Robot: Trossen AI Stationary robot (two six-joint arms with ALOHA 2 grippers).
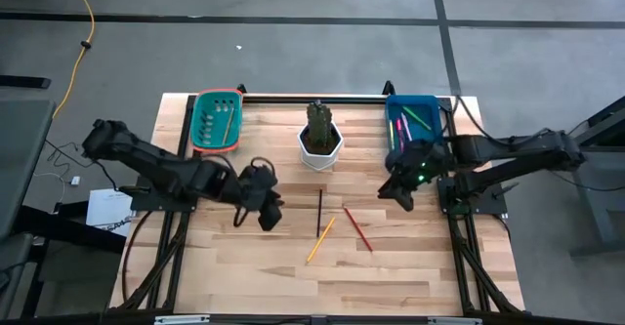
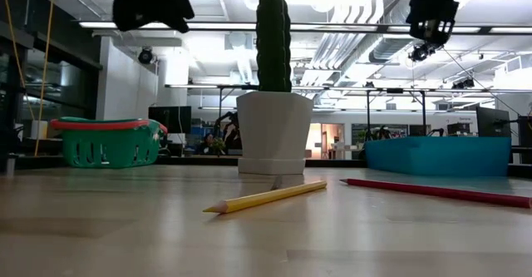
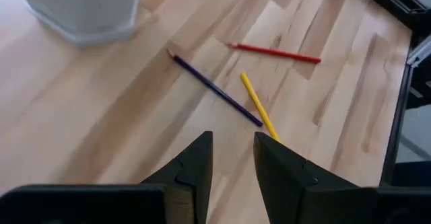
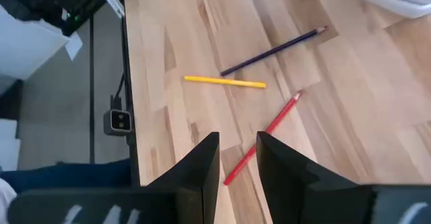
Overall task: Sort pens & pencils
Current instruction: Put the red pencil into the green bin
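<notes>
Three pencils lie flat on the table: a dark one [image 1: 319,213] [image 3: 215,89] [image 4: 273,50], a yellow one [image 1: 321,239] [image 2: 266,198] [image 3: 259,106] and a red one [image 1: 357,228] [image 2: 436,191] [image 4: 262,138]. Pink and green pens [image 1: 402,125] lie in the blue bin [image 1: 430,105]. Another pencil [image 1: 227,122] lies in the green basket [image 1: 200,130]. My left gripper [image 1: 266,208] [image 3: 233,140] hovers to the left of the pencils, my right gripper [image 1: 400,193] [image 4: 238,140] to their right. Both are raised, partly open and hold nothing.
A white pot with a cactus [image 1: 320,142] [image 2: 274,136] stands at the far middle, just behind the dark pencil's far end. The green basket [image 2: 108,142] sits at the far left, the blue bin [image 2: 436,154] at the far right. Bare wood lies toward the near edge.
</notes>
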